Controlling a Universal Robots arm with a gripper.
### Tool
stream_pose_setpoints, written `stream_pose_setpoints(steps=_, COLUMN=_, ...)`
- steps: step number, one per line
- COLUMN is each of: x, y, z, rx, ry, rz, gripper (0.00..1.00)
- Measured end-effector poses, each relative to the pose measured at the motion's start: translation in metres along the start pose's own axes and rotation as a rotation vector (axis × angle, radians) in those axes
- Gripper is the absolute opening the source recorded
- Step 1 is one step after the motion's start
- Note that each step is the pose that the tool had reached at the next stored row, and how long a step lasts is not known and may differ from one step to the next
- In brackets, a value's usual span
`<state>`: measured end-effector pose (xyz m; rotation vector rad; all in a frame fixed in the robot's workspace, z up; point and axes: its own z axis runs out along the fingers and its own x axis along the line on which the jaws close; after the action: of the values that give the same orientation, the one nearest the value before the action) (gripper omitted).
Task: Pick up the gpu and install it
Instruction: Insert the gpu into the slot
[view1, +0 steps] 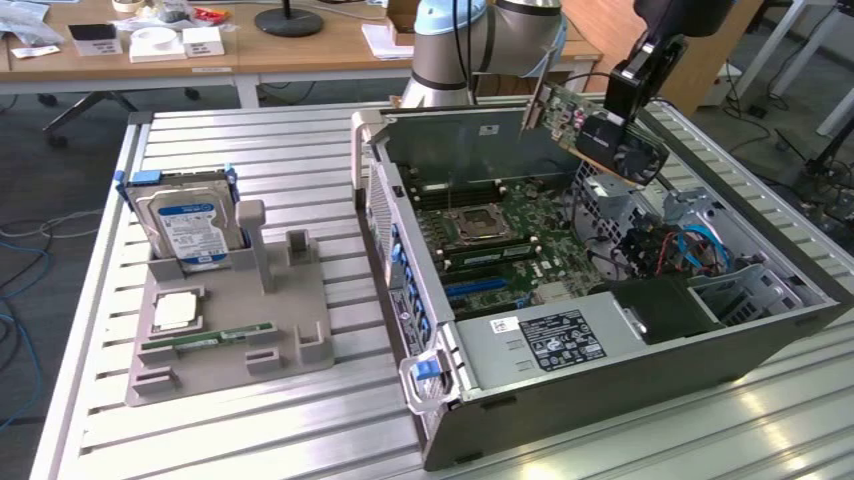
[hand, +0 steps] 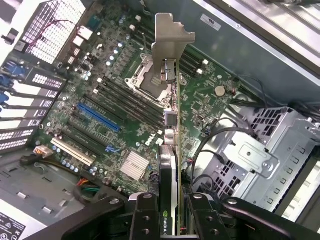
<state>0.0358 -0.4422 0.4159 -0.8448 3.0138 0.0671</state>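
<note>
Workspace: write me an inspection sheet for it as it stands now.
Surface: slatted metal table, carrying an open computer case and a grey holder tray.
Job's things: gpu held in the air above the case's motherboard, not seated in a slot.
Clutter: hard drive standing upright, processor chip and memory stick, all on the tray.
Grippers: gripper shut on the gpu.
Cables: red and blue leads inside the case; loose cables on the floor at the exterior view's left.
Surroundings: wooden desk behind the table, with small items on it.
</note>
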Motion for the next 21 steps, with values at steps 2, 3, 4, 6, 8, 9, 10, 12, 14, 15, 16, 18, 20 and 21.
stream_pose_setpoints(steps=2, x=0.0001, y=0.0001, z=0.0, rx=-0.0002, ry=0.0006, rz=-0.014, gripper=0.27)
stream_pose_setpoints(steps=3, x=0.0001, y=0.0001, z=0.0, rx=-0.0002, ry=0.001, rz=-0.021, gripper=0.27)
stream_pose_setpoints(steps=4, x=0.0002, y=0.0001, z=0.0, rx=-0.0003, ry=0.0013, rz=-0.028, gripper=0.27)
stream_pose_setpoints(steps=6, x=0.0002, y=0.0001, z=0.0, rx=-0.0002, ry=0.0016, rz=-0.034, gripper=0.27)
stream_pose_setpoints(steps=8, x=0.0002, y=0.0001, z=0.0, rx=-0.0002, ry=0.0017, rz=-0.034, gripper=0.27)
stream_pose_setpoints(steps=9, x=0.0002, y=0.0001, z=0.0, rx=-0.0002, ry=0.0016, rz=-0.034, gripper=0.27)
stream_pose_setpoints(steps=10, x=0.0002, y=0.0001, z=0.0, rx=-0.0002, ry=0.0016, rz=-0.034, gripper=0.27)
stream_pose_setpoints(steps=12, x=0.0002, y=0.0001, z=0.0, rx=-0.0002, ry=0.0016, rz=-0.034, gripper=0.27)
stream_pose_setpoints(steps=14, x=0.0002, y=0.0001, z=0.0, rx=-0.0002, ry=0.0017, rz=-0.034, gripper=0.27)
stream_pose_setpoints(steps=15, x=0.0002, y=0.0001, z=0.0, rx=-0.0002, ry=0.0016, rz=-0.034, gripper=0.27)
stream_pose_setpoints(steps=16, x=0.0002, y=0.0001, z=0.0, rx=-0.0002, ry=0.0016, rz=-0.034, gripper=0.27)
stream_pose_setpoints(steps=18, x=0.0002, y=0.0001, z=0.0, rx=-0.0002, ry=0.0016, rz=-0.034, gripper=0.27)
stream_pose_setpoints(steps=20, x=0.0002, y=0.0001, z=0.0, rx=-0.0002, ry=0.0017, rz=-0.035, gripper=0.27)
stream_pose_setpoints(steps=21, x=0.0002, y=0.0001, z=0.0, rx=-0.0003, ry=0.0019, rz=-0.04, gripper=0.27)
